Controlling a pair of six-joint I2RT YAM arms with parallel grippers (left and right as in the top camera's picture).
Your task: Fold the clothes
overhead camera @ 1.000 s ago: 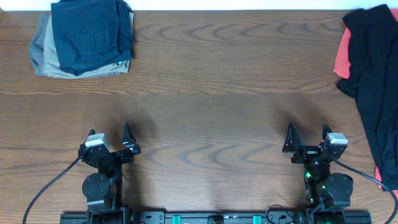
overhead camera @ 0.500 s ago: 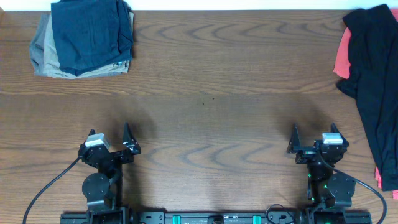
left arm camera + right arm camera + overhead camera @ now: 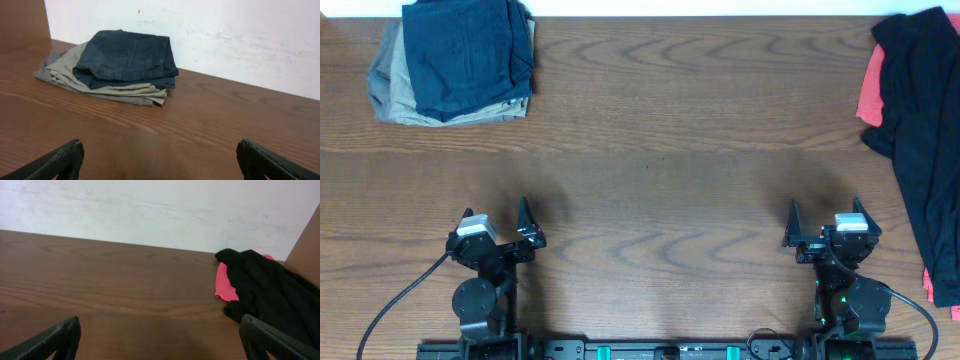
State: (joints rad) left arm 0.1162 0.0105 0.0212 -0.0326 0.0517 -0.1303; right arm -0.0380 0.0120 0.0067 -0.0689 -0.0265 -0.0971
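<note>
Overhead: the navy shorts (image 3: pixel 468 55) are folded and sit on top of the khaki shorts (image 3: pixel 395 95), stacked in the far left corner of the desk (image 3: pixel 660 150). A black garment (image 3: pixel 925 150) lies crumpled along the right edge, running from the far right corner toward the near side. A red garment (image 3: pixel 871 95) pokes out from under its left side. The left pincer (image 3: pixel 497 215) sits at the near edge on the left, jaws spread wide with nothing in them. The right pincer (image 3: pixel 825 215) is at the near edge on the right, also wide open and empty. Both are well apart from the clothes. The stack is straight out toward the far edge from the left pincer and a bit to its left. The black pile is off to the right of the right pincer.

Left wrist: the two fingertips show in the bottom corners, far apart, with bare desk between them. The navy-on-khaki stack is well ahead and left of centre, right up against the white wall (image 3: pixel 240 35).

Right wrist: same deal, fingertips in the bottom corners, wide apart, gripping nothing. The black garment is heaped ahead on the right, near the far right corner, with the red one sticking out on its left. Neither touches the pincer.
</note>
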